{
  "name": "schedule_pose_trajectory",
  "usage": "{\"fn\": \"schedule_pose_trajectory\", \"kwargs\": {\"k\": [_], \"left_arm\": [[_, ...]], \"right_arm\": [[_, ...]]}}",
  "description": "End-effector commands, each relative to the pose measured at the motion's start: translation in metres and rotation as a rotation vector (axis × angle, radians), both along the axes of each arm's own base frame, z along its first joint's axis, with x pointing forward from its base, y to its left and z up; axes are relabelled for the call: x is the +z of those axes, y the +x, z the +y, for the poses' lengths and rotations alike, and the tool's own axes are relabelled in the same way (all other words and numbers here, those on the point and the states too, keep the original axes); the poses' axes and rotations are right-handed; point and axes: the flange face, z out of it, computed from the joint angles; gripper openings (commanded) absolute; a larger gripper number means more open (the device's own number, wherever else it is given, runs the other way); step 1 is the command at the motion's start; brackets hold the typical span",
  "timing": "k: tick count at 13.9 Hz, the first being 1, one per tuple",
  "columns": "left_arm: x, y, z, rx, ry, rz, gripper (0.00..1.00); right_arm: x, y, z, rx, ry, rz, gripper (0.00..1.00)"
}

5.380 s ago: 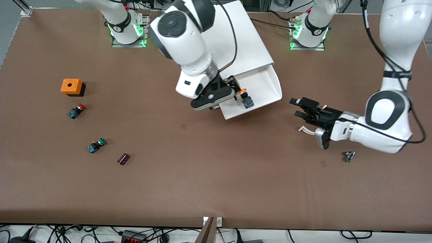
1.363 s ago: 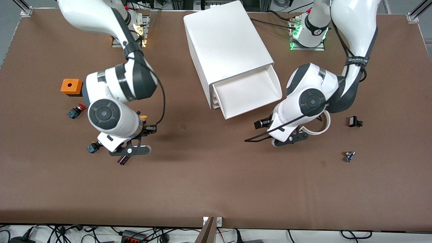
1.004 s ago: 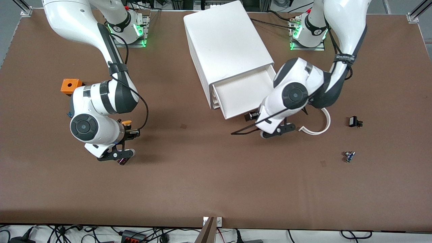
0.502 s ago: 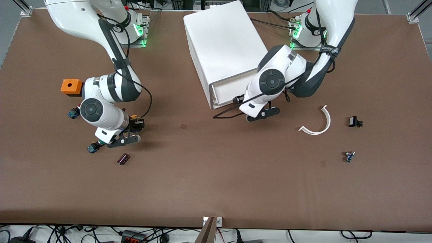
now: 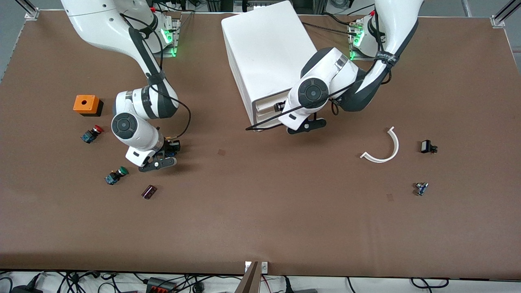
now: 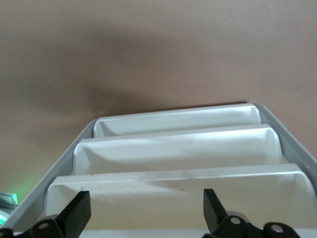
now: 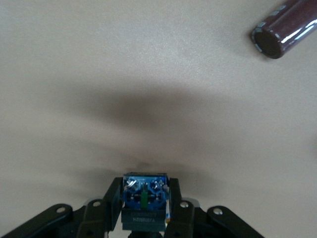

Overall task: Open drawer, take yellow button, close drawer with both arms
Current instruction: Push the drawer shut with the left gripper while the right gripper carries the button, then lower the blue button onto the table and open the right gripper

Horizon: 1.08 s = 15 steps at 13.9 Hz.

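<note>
Right now I have the right gripper (image 7: 144, 208) low over the brown surface (image 5: 260, 211), its jaws clenched on the button (image 7: 144, 198); in the right wrist view the dark blue body sits squeezed between the fingers. On the surface, a dark cylindrical capacitor (image 5: 149, 191) lies nearer the front camera than that spot, and the green-capped button (image 5: 115, 176) and red-capped button (image 5: 91, 133) rest toward the right arm's end, near the orange box (image 5: 86, 104).

My left gripper (image 6: 143, 213) is at the front of the white cabinet (image 5: 268, 53), jaws released wide, up against the drawer (image 6: 178, 191), which looks pushed in nearly flush with the fronts below. A white curved strip (image 5: 382, 148) lies toward the left arm's end.
</note>
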Motion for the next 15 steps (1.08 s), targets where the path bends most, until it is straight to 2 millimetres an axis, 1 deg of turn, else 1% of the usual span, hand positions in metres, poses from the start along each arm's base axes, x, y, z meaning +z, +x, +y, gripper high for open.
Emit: {"fn": "schedule_pose_trajectory", "kwargs": {"k": [1,2,3,5,6,7,8,10,11,12,14,15], "left_arm": [[0.004,-0.012,0.002,-0.002,-0.003,0.034,1.0],[0.005,-0.011,0.003,-0.003,-0.003,0.034,1.0],[0.007,-0.012,0.002,-0.006,-0.005,0.03,1.0],[0.011,-0.007,0.003,-0.002,-0.012,0.022,1.0],[0.012,-0.004,0.005,-0.003,-0.007,0.011,1.0],[0.015,0.004,0.011,0.005,-0.003,-0.008,1.0],[0.028,0.018,0.015,-0.002,0.01,-0.066,1.0],[0.048,0.05,0.043,-0.003,0.069,-0.172,1.0],[0.056,0.063,0.059,0.013,0.078,-0.2,1.0],[0.063,0.077,0.078,0.007,0.081,-0.216,1.0],[0.085,0.104,0.125,-0.123,0.085,-0.248,1.0],[0.095,0.114,0.145,-0.18,0.094,-0.252,1.0]], "right_arm": [[-0.004,0.006,-0.003,-0.01,0.011,-0.02,0.43],[0.007,0.012,0.0,-0.013,0.019,-0.039,0.99],[0.023,0.021,0.002,-0.023,0.024,-0.052,1.0],[0.07,0.044,0.0,-0.036,0.023,-0.005,1.0],[0.097,0.058,-0.007,-0.056,0.02,0.019,1.0],[0.12,0.065,-0.008,-0.076,0.015,0.043,1.0],[0.137,0.071,-0.013,-0.11,0.006,0.05,1.0],[0.175,0.079,-0.017,-0.153,0.005,0.035,1.0],[0.191,0.081,-0.021,-0.161,0.003,0.028,1.0],[0.207,0.082,-0.03,-0.171,0.0,0.018,1.0],[0.236,0.085,-0.047,-0.184,-0.002,-0.006,1.0],[0.248,0.087,-0.058,-0.2,-0.003,-0.017,1.0]]}}
